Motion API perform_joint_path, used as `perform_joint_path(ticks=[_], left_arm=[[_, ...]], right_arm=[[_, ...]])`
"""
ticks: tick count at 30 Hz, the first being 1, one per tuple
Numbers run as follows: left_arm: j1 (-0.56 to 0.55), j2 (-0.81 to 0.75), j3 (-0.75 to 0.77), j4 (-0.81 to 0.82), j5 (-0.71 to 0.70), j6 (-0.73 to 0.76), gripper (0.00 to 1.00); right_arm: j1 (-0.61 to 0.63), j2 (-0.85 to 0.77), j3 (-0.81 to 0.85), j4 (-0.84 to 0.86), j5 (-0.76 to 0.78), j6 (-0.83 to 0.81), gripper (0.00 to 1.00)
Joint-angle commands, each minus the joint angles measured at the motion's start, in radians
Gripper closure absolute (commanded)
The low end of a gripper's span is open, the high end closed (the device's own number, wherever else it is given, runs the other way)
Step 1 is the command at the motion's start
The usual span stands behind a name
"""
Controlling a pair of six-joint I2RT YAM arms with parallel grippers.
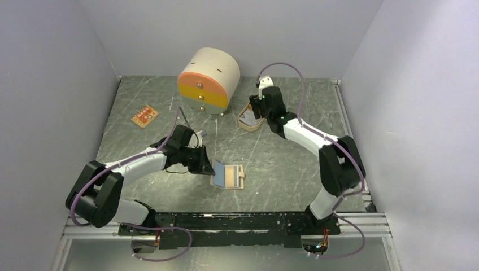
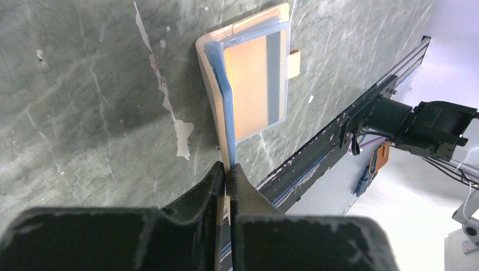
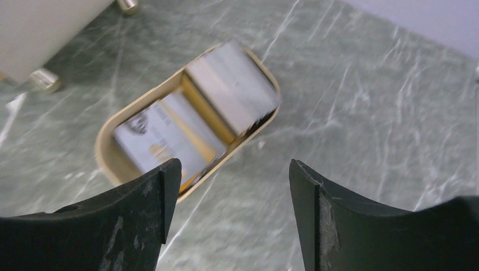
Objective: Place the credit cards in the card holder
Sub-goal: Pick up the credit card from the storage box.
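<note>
Grey-green marbled tabletop (image 1: 282, 164) fills my screens, with pale walls on three sides. Nearest the arm bases, just ahead of the rail (image 1: 226, 221), lies the card holder (image 1: 227, 175), opened up, with an orange face showing under a blue-edged clear pocket. My left gripper (image 1: 204, 162) is clamped tight on the holder's left edge. In the left wrist view the fingers (image 2: 214, 183) meet on a thin raised strip, tan flap and light blue sheet pressed together, while the rest of the holder lies flat on the table. Farther out on the left sits a small orange patterned piece (image 1: 144, 116), well apart from everything else. On the right, my right gripper (image 3: 231, 166) hangs over a beige oval tray (image 3: 107, 152) with its jaws wide apart and nothing between them. The credit cards (image 3: 164, 135) lie inside that tray — pale with yellow, too blurred to read. Beside the tray, at the far wall, stands a round cream drawer box (image 1: 209, 79) with an orange-yellow front.
</note>
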Motion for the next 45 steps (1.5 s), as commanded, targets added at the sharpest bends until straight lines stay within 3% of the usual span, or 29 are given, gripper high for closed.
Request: perform_joint_path(ticks=[1,17,32,45], left_arm=[[-0.005,-0.018,-0.016,0.033,0.065,0.003,0.9],[-0.008,-0.031,-0.033,0.073,0.119,-0.012,0.86],[-0.015,-0.011,-0.025,0.088,0.126,-0.025,0.86],[-0.02,-0.008,-0.033,0.099,0.126,-0.033,0.86]], right_arm=[[-0.048,0.125,0.115,0.027,-0.042,-0.195,0.26],[-0.077,0.396,0.326,-0.025,-0.151,-0.368,0.25],[-0.08,0.477,0.346,-0.002,-0.091,-0.438,0.26],[-0.082,0.436,0.326,0.049,-0.032,-0.438,0.39]])
